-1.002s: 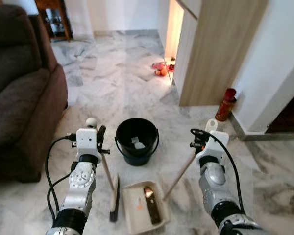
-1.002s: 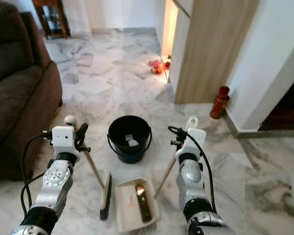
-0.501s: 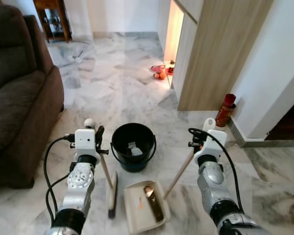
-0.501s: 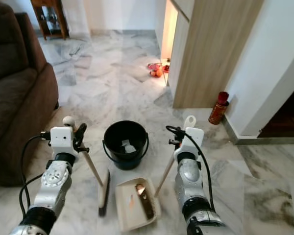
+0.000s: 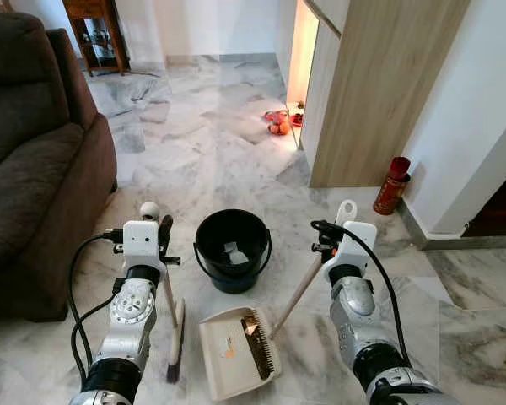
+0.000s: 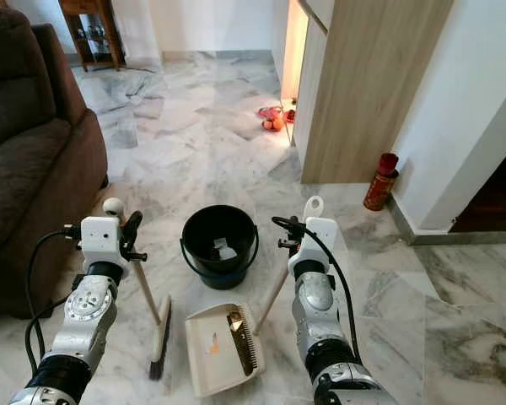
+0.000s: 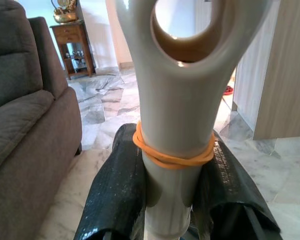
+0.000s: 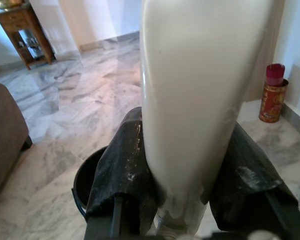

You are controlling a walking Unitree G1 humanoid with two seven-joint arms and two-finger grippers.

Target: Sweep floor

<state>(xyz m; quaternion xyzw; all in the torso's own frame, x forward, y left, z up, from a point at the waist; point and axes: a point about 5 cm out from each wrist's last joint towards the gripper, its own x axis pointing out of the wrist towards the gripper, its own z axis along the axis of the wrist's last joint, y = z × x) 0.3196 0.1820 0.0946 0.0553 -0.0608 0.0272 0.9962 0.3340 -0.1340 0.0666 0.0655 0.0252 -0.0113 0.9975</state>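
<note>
My left gripper [image 5: 160,242] is shut on the cream handle of a broom [image 5: 175,348]; an orange rubber band [image 7: 173,154] rings the handle between the black fingers [image 7: 116,192]. The broom's dark head rests on the marble floor left of the dustpan [image 5: 226,368]. My right gripper [image 5: 330,248] is shut on the dustpan's long handle [image 5: 296,292]; its fingers [image 8: 121,172] clamp the cream grip. The beige pan lies flat in front of a black bucket [image 5: 232,250], with brown debris and an orange scrap inside. White scraps lie in the bucket.
A brown sofa [image 5: 34,160] stands at the left. A wood-panelled cabinet [image 5: 379,84] and white wall rise at the right, with a red canister [image 5: 390,186] at their foot. Red and orange items [image 5: 278,122] lie by the lit gap. A small wooden table [image 5: 97,34] stands far back.
The view has shifted a little. The broom head has moved left, away from the dustpan. The dustpan has turned slightly and sits closer under the bucket.
</note>
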